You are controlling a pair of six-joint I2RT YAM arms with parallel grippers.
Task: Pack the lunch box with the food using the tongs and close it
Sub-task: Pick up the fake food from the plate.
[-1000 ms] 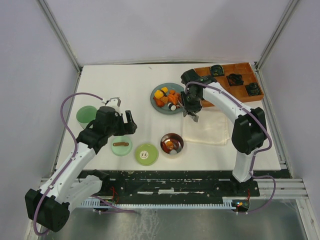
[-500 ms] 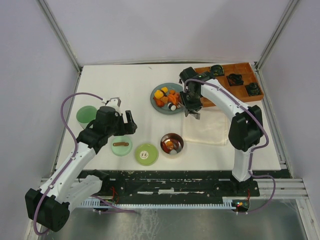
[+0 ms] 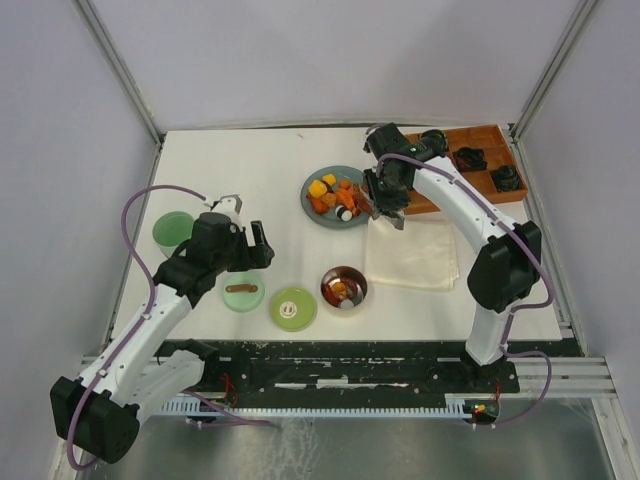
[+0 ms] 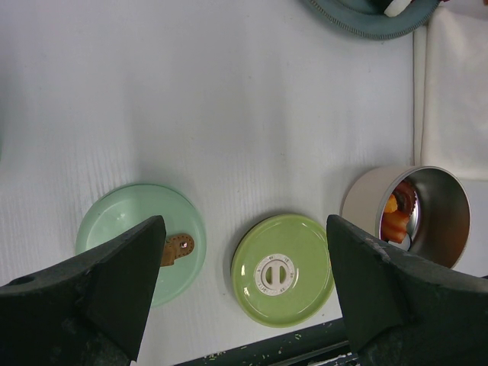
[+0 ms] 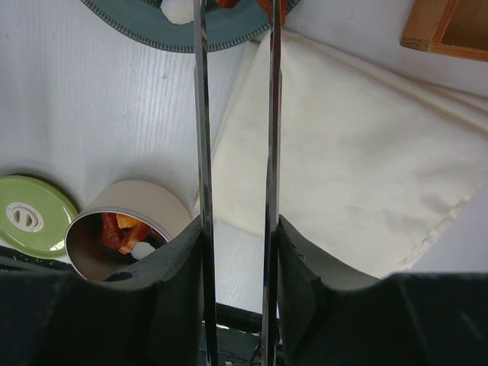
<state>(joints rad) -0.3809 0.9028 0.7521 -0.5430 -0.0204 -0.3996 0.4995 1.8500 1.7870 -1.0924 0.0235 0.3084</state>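
Tongs (image 5: 202, 152) clenched in right gripper (image 5: 238, 232), tips over far plate (image 5: 130, 27); pinch one food (image 3: 335, 195) piece centrally. Left gripper (image 4: 244, 229) released.

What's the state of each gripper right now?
Left gripper: open, holding nothing.
Right gripper: closed on the tongs.

Surface (image 3: 250, 170): white, matt, rectangular, filling the middle of the enclosure.
Walls (image 3: 330, 60): plain pale grey-lilac panels at the back, left and right.
Frame posts (image 3: 119, 70): thin silver metal bars slanting up and outward from the two far corners of the surface.
Front rail (image 3: 350, 366): black strip, scuffed, along the near edge.
Metal sheet (image 3: 380, 445): dull grey, below the rail.
Light: even and soft, with only faint shadows.
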